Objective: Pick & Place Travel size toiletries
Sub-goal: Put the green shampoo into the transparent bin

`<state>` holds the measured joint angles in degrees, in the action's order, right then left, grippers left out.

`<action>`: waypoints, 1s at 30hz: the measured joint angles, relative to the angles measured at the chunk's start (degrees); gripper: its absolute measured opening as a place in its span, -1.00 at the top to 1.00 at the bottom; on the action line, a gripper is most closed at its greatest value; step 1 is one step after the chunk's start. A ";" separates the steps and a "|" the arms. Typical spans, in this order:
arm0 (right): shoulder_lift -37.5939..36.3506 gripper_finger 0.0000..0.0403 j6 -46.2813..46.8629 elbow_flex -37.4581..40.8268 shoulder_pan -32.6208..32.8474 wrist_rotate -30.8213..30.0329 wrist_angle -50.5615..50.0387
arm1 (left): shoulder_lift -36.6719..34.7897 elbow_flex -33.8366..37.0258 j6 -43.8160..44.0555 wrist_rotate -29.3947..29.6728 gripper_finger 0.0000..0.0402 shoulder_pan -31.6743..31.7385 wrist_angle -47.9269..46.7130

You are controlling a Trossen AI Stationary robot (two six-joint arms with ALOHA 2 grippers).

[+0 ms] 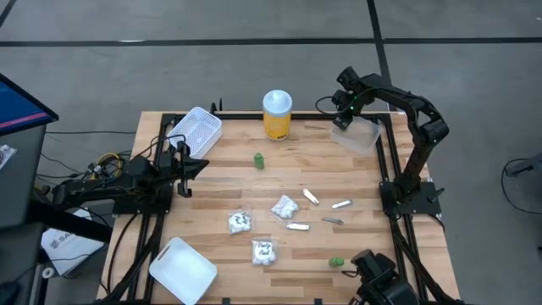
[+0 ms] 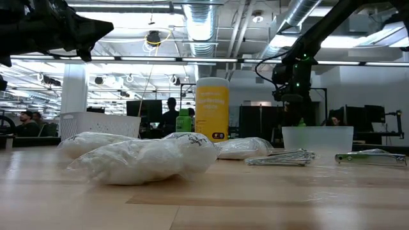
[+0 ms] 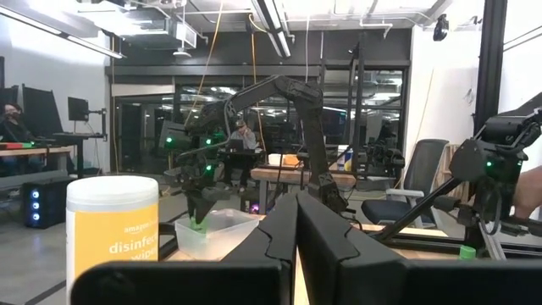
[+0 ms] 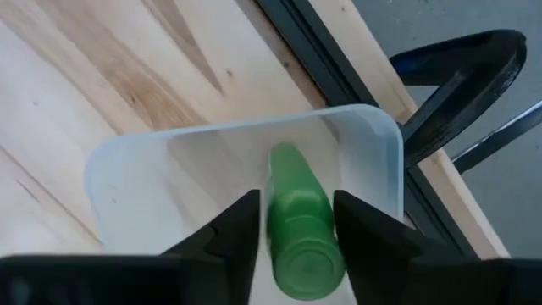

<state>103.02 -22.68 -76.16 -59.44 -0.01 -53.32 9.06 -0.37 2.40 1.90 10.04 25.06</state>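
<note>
Just a glossy green bottle-shaped piece [image 4: 301,224], rounded, above the clear tub [image 4: 169,182]

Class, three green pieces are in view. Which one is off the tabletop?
The green piece between the right gripper's jaws, above the clear tub. The other two rest on the wood.

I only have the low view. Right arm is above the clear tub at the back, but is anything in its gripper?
Observer: Yes. The right wrist view shows a green bottle between the fingers of the right gripper, directly over the clear tub.
Operator: Anything in the tub yet?
Observer: No, the right wrist view shows its floor bare.
Operator: How many green pieces remain on the table?
Observer: Two in the high view: one by the yellow jar at, one near the front edge.
Operator: Left arm?
Observer: The left gripper is shut, parked at the left side.
</note>
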 joint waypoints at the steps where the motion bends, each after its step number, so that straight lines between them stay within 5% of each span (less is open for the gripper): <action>1: -0.02 0.22 0.08 -0.12 0.02 0.02 0.10 | 0.00 0.01 0.01 -0.01 1.00 -0.02 0.02; 9: -0.07 -0.22 0.24 -2.45 0.13 0.09 -2.03 | 0.00 0.00 -0.01 0.01 1.00 -0.02 0.07; 18: -0.20 -0.23 2.14 -18.92 1.11 0.61 -18.66 | 0.00 -0.01 -0.01 0.01 1.00 -0.02 0.20; 24: -0.45 -0.21 6.30 -29.48 6.93 10.31 -36.24 | 0.00 0.00 -0.01 0.01 1.00 -0.02 0.33; 30: -9.50 -0.21 11.17 -26.97 18.46 20.08 -36.83 | 0.00 0.01 -0.01 0.01 1.00 -0.02 0.39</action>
<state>93.52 -11.51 -103.13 -40.98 20.07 -90.15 9.06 -0.36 2.39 1.91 10.02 25.45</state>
